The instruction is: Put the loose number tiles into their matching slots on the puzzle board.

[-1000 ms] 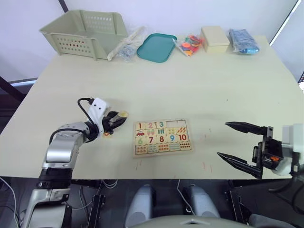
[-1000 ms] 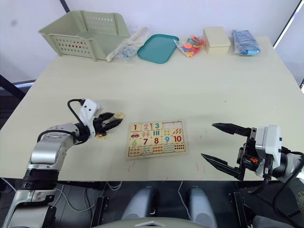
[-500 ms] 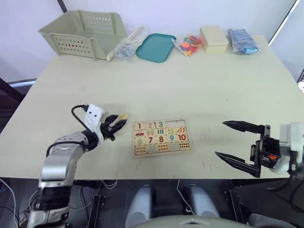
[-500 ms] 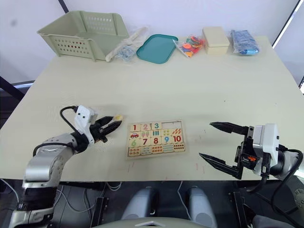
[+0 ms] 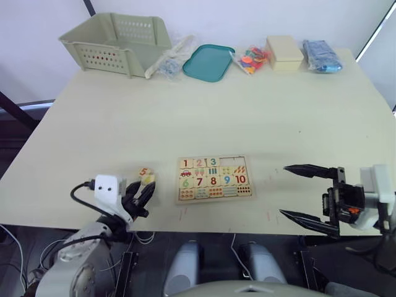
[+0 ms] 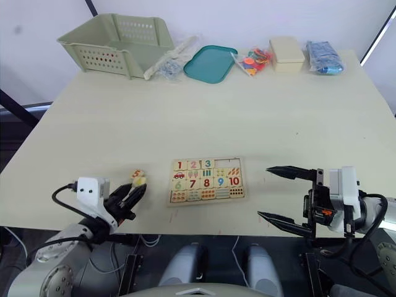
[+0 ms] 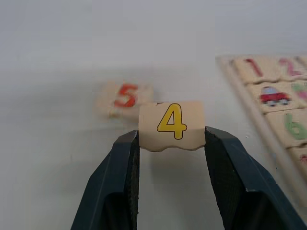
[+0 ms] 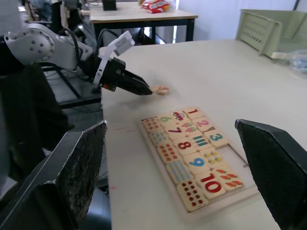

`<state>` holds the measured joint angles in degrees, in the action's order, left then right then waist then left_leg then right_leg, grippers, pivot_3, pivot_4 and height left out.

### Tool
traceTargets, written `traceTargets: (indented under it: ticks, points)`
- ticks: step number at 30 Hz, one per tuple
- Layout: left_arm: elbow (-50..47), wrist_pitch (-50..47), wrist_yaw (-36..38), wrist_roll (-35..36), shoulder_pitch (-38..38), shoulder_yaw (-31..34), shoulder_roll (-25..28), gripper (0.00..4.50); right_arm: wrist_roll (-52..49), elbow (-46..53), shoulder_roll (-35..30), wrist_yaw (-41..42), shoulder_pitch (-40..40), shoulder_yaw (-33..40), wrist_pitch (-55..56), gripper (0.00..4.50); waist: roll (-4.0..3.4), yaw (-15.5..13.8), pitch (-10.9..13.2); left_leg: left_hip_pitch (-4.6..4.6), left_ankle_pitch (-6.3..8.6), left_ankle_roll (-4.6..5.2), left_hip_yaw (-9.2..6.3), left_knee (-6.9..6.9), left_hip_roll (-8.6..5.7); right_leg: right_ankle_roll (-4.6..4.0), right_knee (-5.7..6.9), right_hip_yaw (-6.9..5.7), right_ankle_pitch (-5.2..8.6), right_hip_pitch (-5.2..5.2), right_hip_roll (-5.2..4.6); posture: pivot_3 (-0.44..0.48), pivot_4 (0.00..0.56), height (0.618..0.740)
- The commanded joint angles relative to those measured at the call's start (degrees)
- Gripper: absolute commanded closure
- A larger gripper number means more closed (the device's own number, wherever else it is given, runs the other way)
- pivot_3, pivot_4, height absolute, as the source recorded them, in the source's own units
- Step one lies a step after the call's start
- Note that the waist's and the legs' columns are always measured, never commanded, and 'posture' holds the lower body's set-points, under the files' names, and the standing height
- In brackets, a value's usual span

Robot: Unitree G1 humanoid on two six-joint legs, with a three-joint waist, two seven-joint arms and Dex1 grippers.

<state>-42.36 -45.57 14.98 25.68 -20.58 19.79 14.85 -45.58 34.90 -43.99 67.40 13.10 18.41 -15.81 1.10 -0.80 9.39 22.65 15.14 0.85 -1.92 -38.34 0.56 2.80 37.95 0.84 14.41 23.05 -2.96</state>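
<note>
L gripper (image 7: 171, 143) near front table edge, jaws clamped on tile 4 (image 7: 171, 125), held off table. Tile 5 (image 5: 143, 172) flat on table just beyond, left of board (image 5: 213, 179). Board mid-table near front edge; 1, 2, 3 seated in far row, 2 slots right of 3 bare. R gripper (image 5: 304, 192) right of board, jaws wide apart, holding nothing.

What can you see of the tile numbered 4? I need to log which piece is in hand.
The 4 tile is a small pale-wood square printed with a yellow, dark-outlined numeral. The left gripper pinches it by its two side edges, numeral facing the wrist camera, upright, lifted off the table, near the 5 tile.
</note>
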Motion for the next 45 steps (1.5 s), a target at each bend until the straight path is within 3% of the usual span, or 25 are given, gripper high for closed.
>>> traceTargets:
  ticks: [1, 19, 28, 33, 35, 39, 45]
  points:
    - [-2.02, 2.52, -2.67, -1.55, -1.23, -1.13, -1.57, 3.02, -1.87, -0.29, -1.04, 3.4, 0.41, 2.47, 1.16, 0.0, 0.02, 0.0, -0.01, 0.0, 0.0, 0.0, -0.01, 0.0, -0.02, 0.0, 0.0, -0.01, 0.0, 0.0, 0.02, 0.0, 0.15, 0.74]
    - [4.14, 8.73, 1.18, -3.72, -1.7, -3.96, 2.53, 3.02, -0.97, -3.21, -0.57, 6.88, 2.13, 4.62, 4.29, 0.0, -0.02, 0.01, -0.04, 0.0, 0.0, 0.0, 0.02, 0.0, -0.12, -0.01, -0.01, 0.01, 0.01, 0.0, 0.06, 0.0, 0.15, 0.74]
    - [1.5, 5.07, -0.21, -2.82, -1.17, -4.27, 3.17, 3.02, -1.23, -3.53, -0.78, 7.22, 1.35, 4.02, 4.01, 0.0, -0.07, 0.0, -0.07, 0.0, 0.0, 0.0, 0.02, 0.0, -0.12, -0.01, -0.02, 0.01, 0.01, 0.0, 0.05, 0.0, 0.15, 0.74]
    - [-3.85, 5.18, -1.36, -2.87, -6.76, -7.18, 0.91, 3.02, -0.81, -4.16, -0.62, 7.54, 0.6, 3.03, 4.16, 0.0, -0.08, 0.13, -0.08, -0.01, 0.01, 0.01, 0.06, 0.01, -0.05, 0.0, -0.04, 0.07, 0.01, 0.0, 0.04, 0.0, 0.15, 0.74]
    - [-3.63, 5.59, -0.61, -2.27, -8.23, -7.01, 0.73, 1.93, -0.79, -4.41, -0.57, 7.6, 0.19, 2.79, 4.12, 0.0, -0.11, 0.41, -0.09, -0.02, 0.02, 0.02, 0.11, 0.01, -0.05, 0.0, -0.05, 0.12, 0.0, 0.01, 0.04, 0.0, 0.15, 0.74]
    - [-1.36, 9.15, 1.96, -1.91, -10.07, -5.13, 1.25, 0.21, -0.88, -4.63, -0.5, 7.55, -0.44, 2.51, 3.92, 0.0, -0.1, 1.59, -0.11, -0.13, 0.12, 0.19, 0.4, 0.01, -0.04, 0.01, -0.1, 0.34, 0.0, 0.0, 0.01, 0.0, 0.15, 0.74]
    - [-0.05, 15.06, 13.41, 3.55, -13.91, 2.96, 7.11, 0.07, -2.7, -3.47, 0.31, 5.63, -2.05, 1.59, 2.57, 0.0, -0.07, 1.55, -0.1, -0.2, 0.15, 0.23, 0.44, 0.03, 0.01, -0.02, -0.08, 0.36, 0.03, 0.02, 0.15, 0.0, 0.15, 0.74]
